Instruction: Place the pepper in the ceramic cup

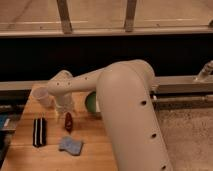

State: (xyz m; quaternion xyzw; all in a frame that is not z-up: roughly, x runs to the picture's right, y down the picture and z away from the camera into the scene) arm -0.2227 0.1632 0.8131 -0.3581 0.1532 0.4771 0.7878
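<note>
Approach to the grasp, I judge: the end effector (65,107) hangs open and empty just above the pepper (68,121) lying on the desk (52,161), with the ceramic cup (41,95) close beside it, so next comes lowering and closing.

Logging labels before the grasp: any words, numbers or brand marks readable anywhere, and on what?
None readable. The black-and-white striped block, slender dark red pepper, pale ceramic cup, green bowl, blue cloth and white robot arm show no text. The gripper hangs just above the pepper.
</note>
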